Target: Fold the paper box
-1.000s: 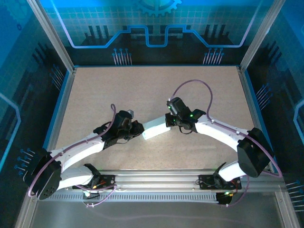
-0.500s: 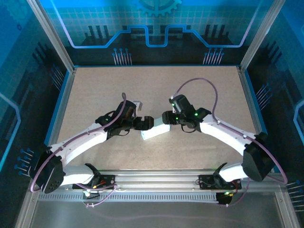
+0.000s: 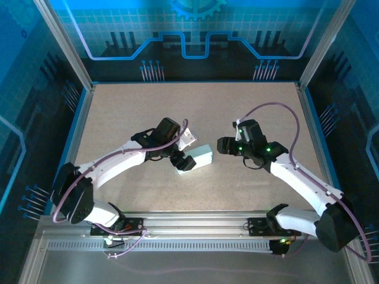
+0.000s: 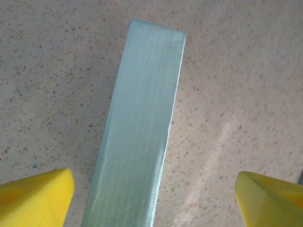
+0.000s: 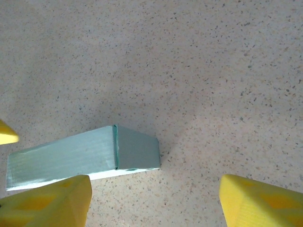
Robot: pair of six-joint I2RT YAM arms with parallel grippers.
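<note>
At the middle of the table point(image 3: 130, 112), I see the paper box point(image 3: 196, 158) lying folded shut and flat. My left claw point(image 3: 180, 161) stands open astride one end, its fingers clear of both sides. My right claw point(image 3: 221, 145) hangs open just beside the other end, not touching.

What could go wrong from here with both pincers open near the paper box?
1. The left pincer straddles the paper box, jaws open; a sideways pull-away could clip and spin the light box.
2. Nothing grips the box, so its end flap might spring open.
3. One fingertip of the right pincer sits close beside the box's long side and could nudge it.
</note>
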